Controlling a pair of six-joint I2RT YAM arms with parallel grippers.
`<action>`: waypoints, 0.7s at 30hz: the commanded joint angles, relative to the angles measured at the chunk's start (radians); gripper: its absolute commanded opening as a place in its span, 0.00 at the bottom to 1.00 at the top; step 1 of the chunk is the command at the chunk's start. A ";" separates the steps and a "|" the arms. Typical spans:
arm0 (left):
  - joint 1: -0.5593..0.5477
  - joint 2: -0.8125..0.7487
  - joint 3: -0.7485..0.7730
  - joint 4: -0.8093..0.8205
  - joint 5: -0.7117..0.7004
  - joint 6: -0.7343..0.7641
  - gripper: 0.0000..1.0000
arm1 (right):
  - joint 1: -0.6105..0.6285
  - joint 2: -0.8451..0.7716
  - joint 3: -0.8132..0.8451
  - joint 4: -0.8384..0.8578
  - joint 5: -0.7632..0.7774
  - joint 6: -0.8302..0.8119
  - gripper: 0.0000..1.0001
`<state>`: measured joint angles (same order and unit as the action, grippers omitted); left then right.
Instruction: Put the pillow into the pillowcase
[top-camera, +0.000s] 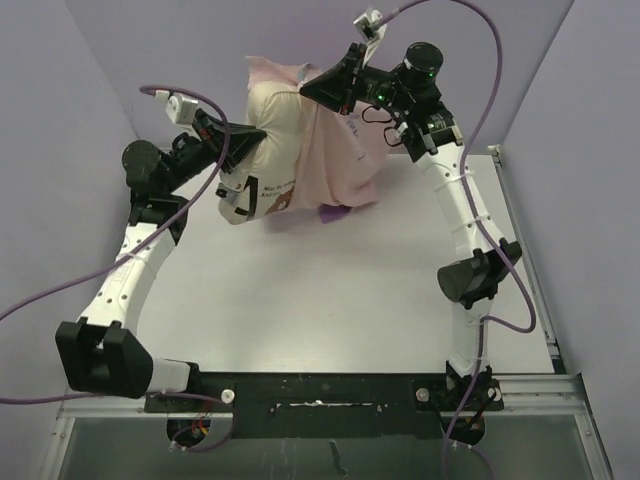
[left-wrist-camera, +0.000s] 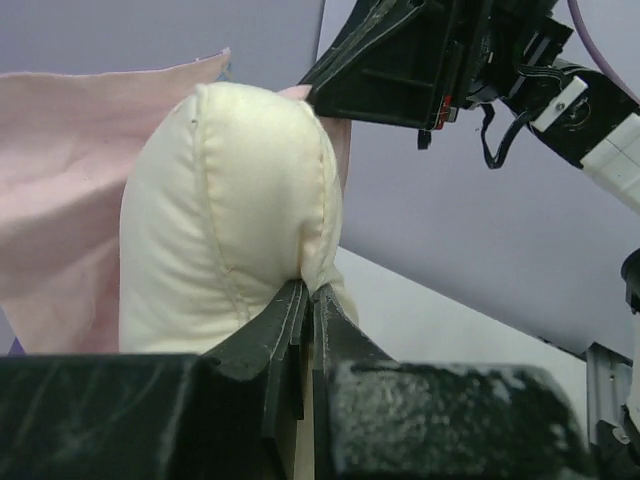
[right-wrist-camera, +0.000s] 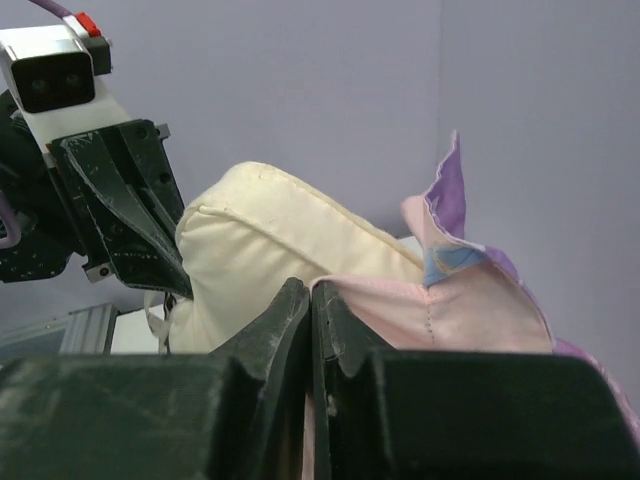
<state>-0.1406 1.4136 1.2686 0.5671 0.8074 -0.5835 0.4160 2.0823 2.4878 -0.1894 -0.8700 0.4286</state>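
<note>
Lavender walls (top-camera: 60, 120) enclosing white tabletop (top-camera: 330, 300) on three sides; metal rail (top-camera: 511, 200) running along its right edge.

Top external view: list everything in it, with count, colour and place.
pillow: one, cream-beige, far side, left of centre, held by a gripper
pillowcase: one, pale pink with purple edges, draped over the pillow's right side
table: one, white, under both arms
walls: lavender, around the table
left gripper: one, black, shut on the pillow's left edge
right gripper: one, black, shut on the pillowcase at the top
</note>
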 joint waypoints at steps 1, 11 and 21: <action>-0.029 -0.101 -0.074 -0.061 -0.050 0.181 0.00 | 0.011 -0.114 -0.114 -0.011 -0.100 -0.131 0.00; -0.059 -0.209 -0.437 -0.276 -0.090 0.309 0.00 | 0.112 -0.326 -0.679 -0.176 -0.208 -0.477 0.00; -0.072 -0.246 -0.495 -0.288 -0.094 0.213 0.00 | 0.060 -0.440 -0.841 -0.145 -0.130 -0.557 0.00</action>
<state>-0.1970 1.2076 0.7429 0.1989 0.7288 -0.3305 0.5152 1.7851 1.6978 -0.4309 -0.9604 -0.1146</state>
